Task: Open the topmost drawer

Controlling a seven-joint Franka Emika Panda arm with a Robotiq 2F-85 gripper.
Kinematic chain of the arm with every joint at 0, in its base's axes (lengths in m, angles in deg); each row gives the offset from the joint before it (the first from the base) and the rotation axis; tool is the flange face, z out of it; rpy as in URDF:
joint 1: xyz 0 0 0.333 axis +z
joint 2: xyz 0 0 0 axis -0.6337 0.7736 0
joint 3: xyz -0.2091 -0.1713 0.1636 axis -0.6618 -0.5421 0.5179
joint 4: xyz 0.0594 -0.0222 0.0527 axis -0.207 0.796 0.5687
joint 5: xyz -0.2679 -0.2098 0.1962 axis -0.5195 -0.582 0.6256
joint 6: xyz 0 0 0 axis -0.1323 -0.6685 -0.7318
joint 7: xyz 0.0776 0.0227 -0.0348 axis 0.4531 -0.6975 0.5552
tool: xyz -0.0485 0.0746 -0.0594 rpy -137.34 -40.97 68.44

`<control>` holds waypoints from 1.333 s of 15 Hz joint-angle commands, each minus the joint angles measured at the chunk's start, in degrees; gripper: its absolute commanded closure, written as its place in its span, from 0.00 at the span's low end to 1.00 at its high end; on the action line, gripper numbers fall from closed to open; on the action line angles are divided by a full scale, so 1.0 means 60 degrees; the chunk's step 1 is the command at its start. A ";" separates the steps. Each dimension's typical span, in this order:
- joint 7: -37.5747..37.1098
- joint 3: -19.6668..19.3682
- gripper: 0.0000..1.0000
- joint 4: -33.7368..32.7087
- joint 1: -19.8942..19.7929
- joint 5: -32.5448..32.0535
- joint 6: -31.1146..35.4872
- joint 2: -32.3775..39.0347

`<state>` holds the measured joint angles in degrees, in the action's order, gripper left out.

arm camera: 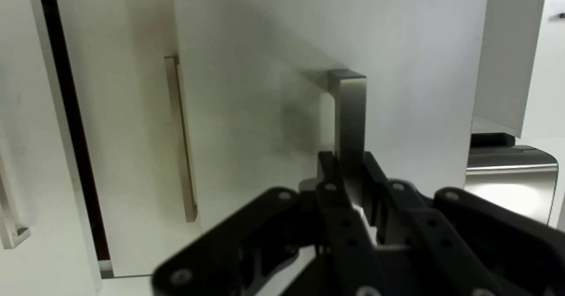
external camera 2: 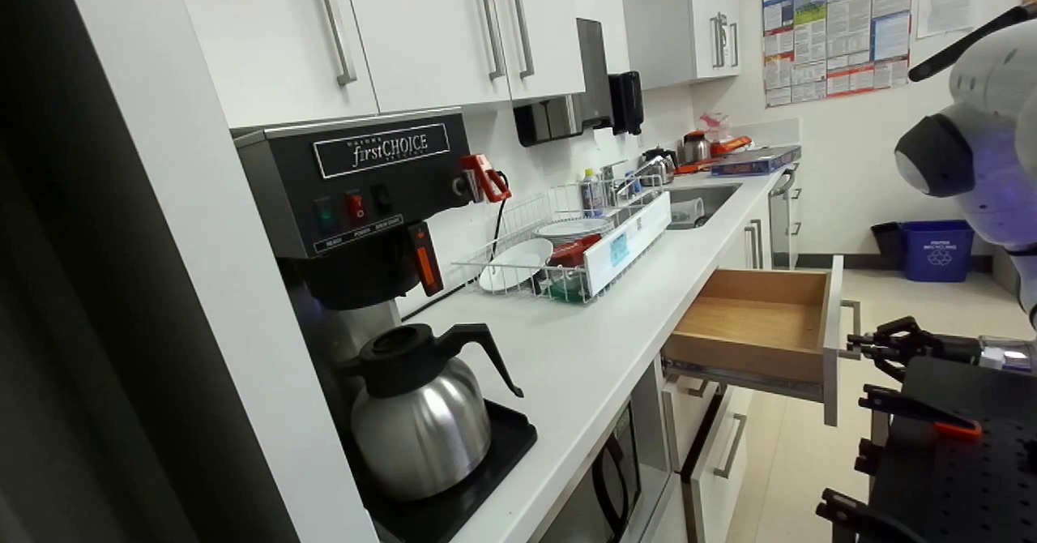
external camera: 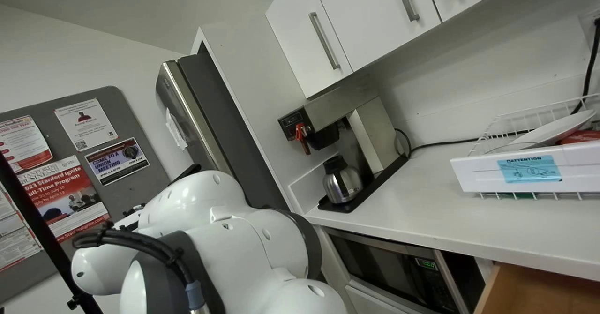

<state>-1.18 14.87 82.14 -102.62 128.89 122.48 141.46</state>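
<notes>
Where fingers clamp the handle, one end hidden in wrist view, drawer open

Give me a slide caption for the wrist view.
Black gripper clasping the metal handle of a white drawer, with another handle at picture left.

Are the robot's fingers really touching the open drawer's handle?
Touching: the wrist view shows the fingers closed on the handle, one against each side, no gap at the tips.
</notes>
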 commanded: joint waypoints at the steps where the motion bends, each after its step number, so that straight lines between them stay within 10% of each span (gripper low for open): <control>1: -0.0325 0.0004 0.96 -0.0659 -0.0152 0.0264 0.1455 0.0435; 5: -0.0264 -0.0005 0.96 -0.0573 -0.0120 0.0218 0.1456 0.0347; 6: -0.0276 -0.0011 0.59 -0.0555 -0.0113 0.0187 0.1434 0.0332; 15: 0.0170 -0.0399 0.00 0.0121 -0.0074 -0.0543 0.1744 -0.0356; 20: 0.0669 -0.0872 0.00 0.0403 -0.0474 -0.1881 0.1179 -0.0896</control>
<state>0.30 9.85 81.79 -103.44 122.52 130.80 139.90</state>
